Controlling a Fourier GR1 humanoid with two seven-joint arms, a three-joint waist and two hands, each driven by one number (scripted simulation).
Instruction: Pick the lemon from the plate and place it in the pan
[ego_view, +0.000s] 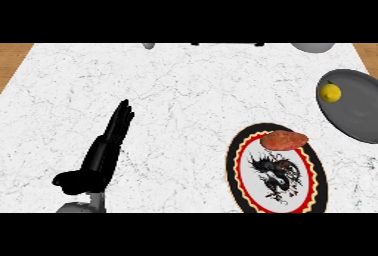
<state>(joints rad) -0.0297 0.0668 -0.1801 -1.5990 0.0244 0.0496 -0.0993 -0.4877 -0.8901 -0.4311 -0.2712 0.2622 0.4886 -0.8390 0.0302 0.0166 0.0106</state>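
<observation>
Seeing lemon (330, 92) in grey pan (354, 107), left part, long axis near vertical, nub up. My left hand (103, 150) open, fingers straight, over table (184, 85).

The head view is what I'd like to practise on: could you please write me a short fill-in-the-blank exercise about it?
1. The lemon lies in the grey ____.
2. On the plate with the dragon picture rests a reddish-brown ____.
3. The only hand in view is the robot's ____ hand.
4. That hand's fingers are straight, so the hand is ____.

Missing words: pan; potato; left; open.
</observation>
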